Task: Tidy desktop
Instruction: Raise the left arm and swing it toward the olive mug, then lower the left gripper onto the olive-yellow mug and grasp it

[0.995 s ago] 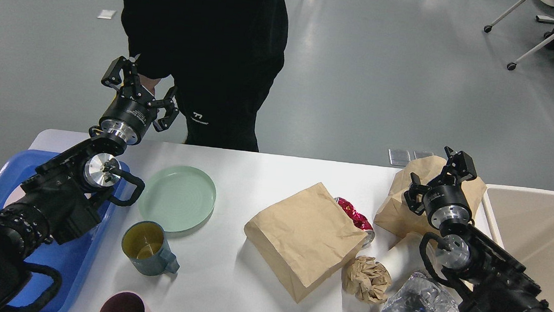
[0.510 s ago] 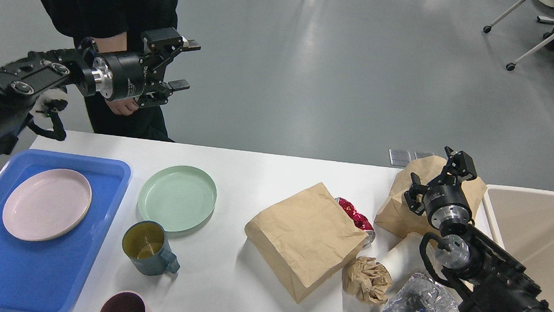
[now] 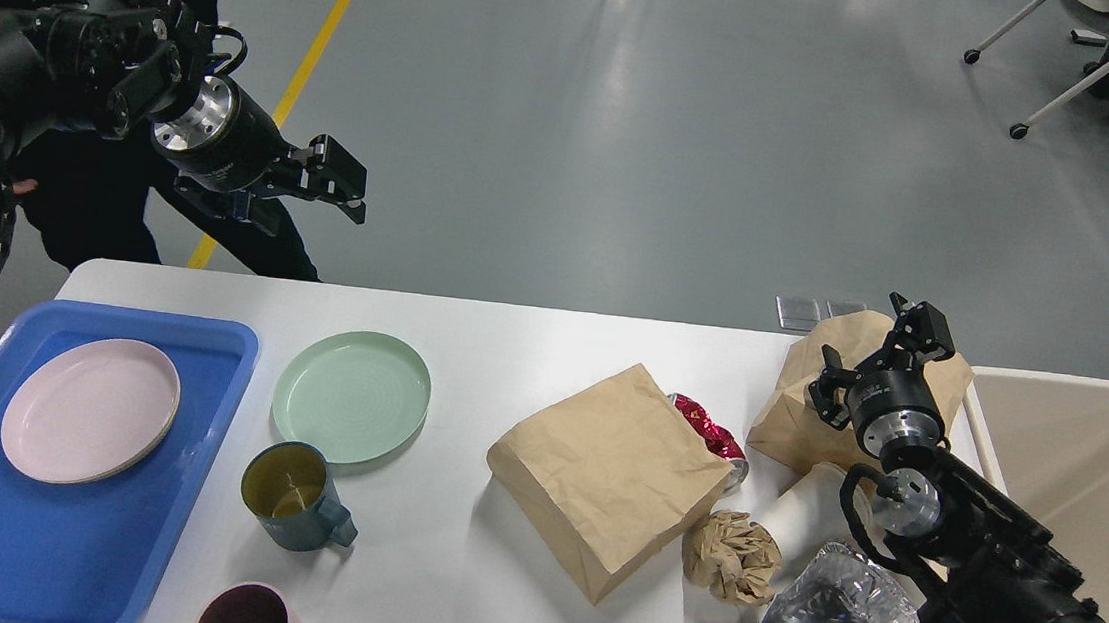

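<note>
The desktop (image 3: 450, 584) fills the lower view, with dishes on the left and trash on the right. The green plate (image 3: 350, 409) looks stiff, slick and breakable, so I'd pinch its rim. The paper bag (image 3: 605, 477) is light and floppy; grab a top fold. Since half a second ago, the left gripper (image 3: 325, 186) has swung round at about the same height, open and empty. The right gripper (image 3: 877, 355) hasn't budged by the far bag; its jaws are open.
</note>
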Robot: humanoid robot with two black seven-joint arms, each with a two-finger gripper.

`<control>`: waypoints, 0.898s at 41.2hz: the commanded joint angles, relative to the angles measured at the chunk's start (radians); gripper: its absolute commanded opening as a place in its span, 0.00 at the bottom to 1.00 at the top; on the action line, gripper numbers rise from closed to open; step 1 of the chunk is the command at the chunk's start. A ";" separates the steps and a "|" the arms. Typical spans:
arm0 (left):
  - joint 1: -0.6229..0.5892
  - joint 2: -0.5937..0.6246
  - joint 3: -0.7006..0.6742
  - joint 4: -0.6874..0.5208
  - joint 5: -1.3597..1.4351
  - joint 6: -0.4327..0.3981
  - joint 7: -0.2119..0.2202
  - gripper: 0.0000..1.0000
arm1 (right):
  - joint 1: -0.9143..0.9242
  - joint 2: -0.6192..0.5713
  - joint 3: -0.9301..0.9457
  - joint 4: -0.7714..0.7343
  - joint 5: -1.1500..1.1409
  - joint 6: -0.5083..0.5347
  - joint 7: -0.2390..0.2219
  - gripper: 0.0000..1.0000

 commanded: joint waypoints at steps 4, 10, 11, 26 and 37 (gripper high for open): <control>-0.004 -0.006 0.054 -0.059 0.037 0.000 0.007 0.96 | 0.000 0.000 0.000 -0.001 0.001 0.000 0.000 1.00; -0.005 -0.005 0.048 -0.107 0.052 0.000 0.009 0.97 | 0.000 0.000 0.000 -0.002 0.000 0.000 0.000 1.00; -0.005 -0.005 0.049 -0.109 0.052 0.000 0.009 0.97 | 0.000 0.000 0.000 -0.002 0.000 0.000 0.000 1.00; 0.007 -0.023 0.046 -0.165 0.158 0.000 0.105 0.96 | 0.001 0.000 0.000 -0.002 0.000 0.000 0.000 1.00; 0.052 -0.023 -0.026 -0.285 0.178 0.000 0.265 0.96 | 0.001 0.000 0.000 -0.001 0.000 0.000 0.000 1.00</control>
